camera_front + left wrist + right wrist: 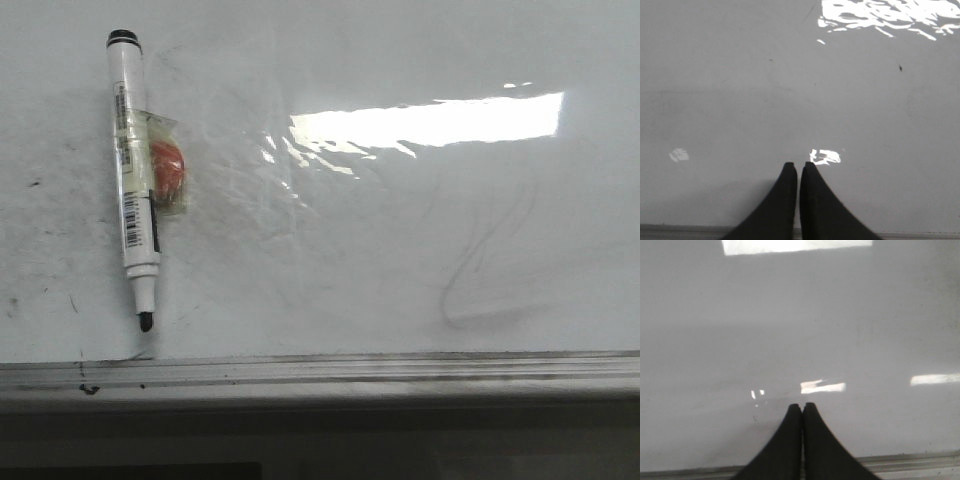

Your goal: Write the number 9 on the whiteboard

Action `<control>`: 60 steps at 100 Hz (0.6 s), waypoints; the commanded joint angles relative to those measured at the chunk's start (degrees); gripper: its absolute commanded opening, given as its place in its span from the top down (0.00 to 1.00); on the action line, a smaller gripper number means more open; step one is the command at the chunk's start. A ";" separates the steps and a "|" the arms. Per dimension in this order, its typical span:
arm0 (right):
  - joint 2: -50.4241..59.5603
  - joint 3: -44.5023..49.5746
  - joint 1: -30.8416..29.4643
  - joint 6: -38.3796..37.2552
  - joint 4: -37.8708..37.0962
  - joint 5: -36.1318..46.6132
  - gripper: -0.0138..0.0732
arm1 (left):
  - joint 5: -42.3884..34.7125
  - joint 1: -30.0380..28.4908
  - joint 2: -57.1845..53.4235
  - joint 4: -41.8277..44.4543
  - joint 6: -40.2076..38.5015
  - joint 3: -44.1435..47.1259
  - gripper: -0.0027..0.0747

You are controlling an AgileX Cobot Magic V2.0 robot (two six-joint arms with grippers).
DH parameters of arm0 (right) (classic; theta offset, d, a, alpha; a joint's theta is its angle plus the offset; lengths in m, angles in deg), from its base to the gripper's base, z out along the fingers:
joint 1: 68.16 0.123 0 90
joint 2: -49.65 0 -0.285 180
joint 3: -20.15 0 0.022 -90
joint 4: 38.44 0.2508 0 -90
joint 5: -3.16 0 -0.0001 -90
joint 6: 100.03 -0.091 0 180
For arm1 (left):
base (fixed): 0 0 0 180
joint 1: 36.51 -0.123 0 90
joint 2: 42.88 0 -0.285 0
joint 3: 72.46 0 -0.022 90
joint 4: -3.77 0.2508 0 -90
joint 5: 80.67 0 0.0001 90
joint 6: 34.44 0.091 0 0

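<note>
The whiteboard (400, 220) is a glossy white board that fills the front view, with a grey rail (350, 370) along its near edge. No black figure 9 shows on it; only a faint grey erased squiggle (480, 280) is at the right. A white marker (133, 170), uncapped with its black tip toward the rail, lies at the left with an orange piece (167, 170) taped to it. No gripper shows in the front view. My left gripper (799, 165) is shut and empty over bare board. My right gripper (802, 406) is shut and empty over bare board.
A bright window reflection (430, 122) lies across the board's upper right. Small black specks dot the left part of the board and the rail (88, 388). The rail also shows in the left wrist view (680, 231) and the right wrist view (920, 462).
</note>
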 commanded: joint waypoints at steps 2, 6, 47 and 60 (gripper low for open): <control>1.21 0.65 -0.22 -0.04 -0.82 1.12 0.92 | -2.71 0.34 -1.58 -0.48 0.00 2.32 0.99; 1.21 0.65 -0.22 -0.04 -0.82 1.12 0.92 | -2.71 0.34 -1.58 -0.48 0.00 2.32 0.99; 1.21 0.65 -0.22 -0.04 -0.82 1.12 0.92 | -2.71 0.34 -1.58 2.56 0.00 2.32 0.99; 1.21 0.65 -0.22 -0.04 -0.82 1.12 0.92 | -2.88 0.34 -1.58 2.72 0.00 2.32 0.99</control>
